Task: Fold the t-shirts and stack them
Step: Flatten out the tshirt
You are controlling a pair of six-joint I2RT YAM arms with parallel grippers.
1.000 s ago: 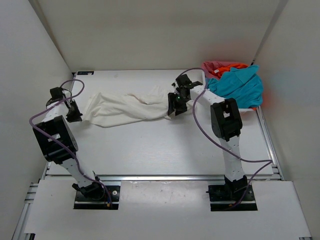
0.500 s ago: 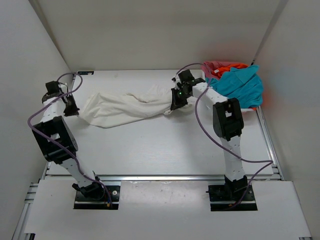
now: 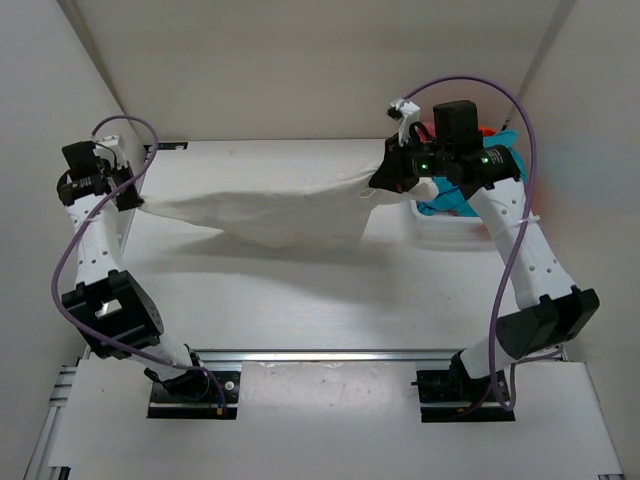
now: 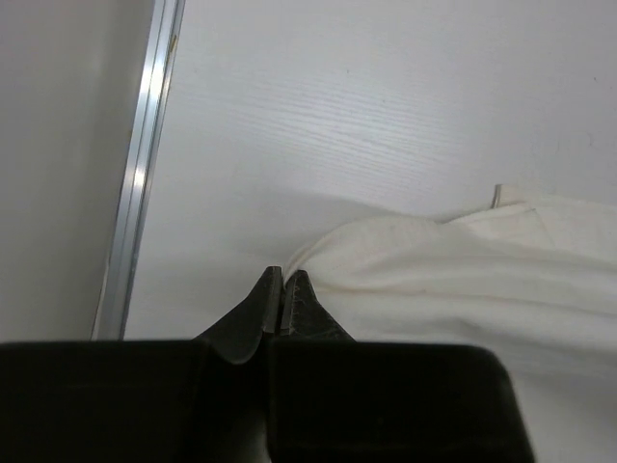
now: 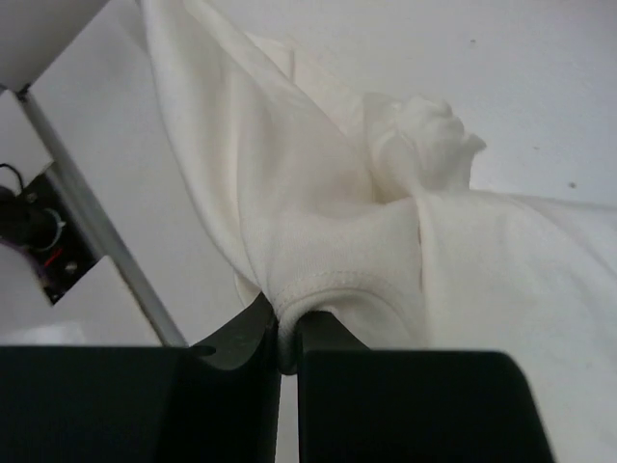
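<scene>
Left claw [image 3: 133,198] [image 4: 281,289]: clenched on the left end of the white t-shirt [image 3: 270,212] [image 4: 463,270], pinching a thin edge of cloth (tips all but meeting in the wrist view).
Right claw [image 3: 383,181] [image 5: 286,328]: clenched on a bunched, stitched hem at the garment's right end.
White t-shirt, position: strung between the two claws across the far half of the table [image 3: 300,290], sagging in the middle, with a shadow beneath; whether the lowest fold touches the surface cannot be told.
Teal-blue t-shirt [image 3: 445,207]: heaped in the basket [image 3: 440,230], partly hidden by the right arm [image 3: 520,240].
Basket, position: far right corner of the table.
</scene>
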